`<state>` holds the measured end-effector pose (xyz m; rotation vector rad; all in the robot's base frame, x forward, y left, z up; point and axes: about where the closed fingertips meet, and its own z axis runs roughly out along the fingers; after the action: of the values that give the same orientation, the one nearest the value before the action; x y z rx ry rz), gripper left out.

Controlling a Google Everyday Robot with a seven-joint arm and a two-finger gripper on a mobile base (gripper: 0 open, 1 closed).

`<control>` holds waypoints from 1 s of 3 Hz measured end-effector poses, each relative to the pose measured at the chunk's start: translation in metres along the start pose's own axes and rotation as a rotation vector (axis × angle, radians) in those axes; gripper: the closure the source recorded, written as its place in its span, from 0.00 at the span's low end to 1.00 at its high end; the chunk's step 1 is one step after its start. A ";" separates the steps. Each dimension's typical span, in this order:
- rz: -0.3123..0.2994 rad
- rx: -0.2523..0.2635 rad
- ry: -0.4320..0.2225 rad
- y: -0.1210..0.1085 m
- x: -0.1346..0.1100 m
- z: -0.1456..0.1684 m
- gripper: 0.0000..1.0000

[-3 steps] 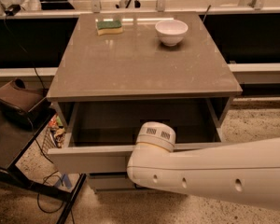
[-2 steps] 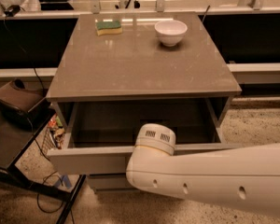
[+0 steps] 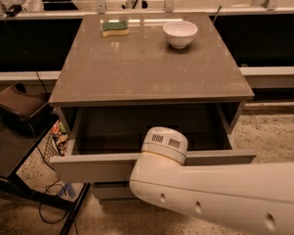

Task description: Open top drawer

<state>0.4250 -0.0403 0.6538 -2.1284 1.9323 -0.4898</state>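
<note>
Top drawer [image 3: 93, 166]: pulled well out from under the tabletop, its light grey front reaching across the lower middle of the view. The plain grey inside is in shadow and nothing can be made out in it.
Drawer handle: hidden behind the arm.
Arm [image 3: 225, 195]: 1 thick white arm comes in from the lower right and crosses the right half of the drawer front. Its rounded end cap [image 3: 164, 143], with 2 small vent grilles, sits over the front's upper edge near the middle.
Pincer: hidden on the far side of the arm, down by the drawer front. Whether it is wide, narrow or holding anything cannot be told.
Tabletop [image 3: 147, 67]: a smooth grey-brown slab on the cabinet, with 2 things near its back edge.
Bowl [image 3: 180, 32]: white, upright, at the back right of the slab.
Sponge [image 3: 114, 28]: green on top and yellow below, lying flat at the back left, well apart from the bowl.
Lower drawer [image 3: 110, 191]: only a strip of its grey front shows beneath the open one, set further back.
Floor [image 3: 269, 131]: speckled, showing to the right of the cabinet.
Left side: a black stand [image 3: 14, 151] beside the cabinet, with loose cables [image 3: 49, 214] on the floor by it.
</note>
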 end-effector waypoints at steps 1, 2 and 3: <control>0.003 0.073 0.112 -0.029 0.035 -0.083 1.00; -0.053 0.138 0.188 -0.074 0.061 -0.146 1.00; -0.079 0.162 0.207 -0.106 0.080 -0.160 1.00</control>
<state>0.4661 -0.0990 0.8487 -2.1284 1.8433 -0.8821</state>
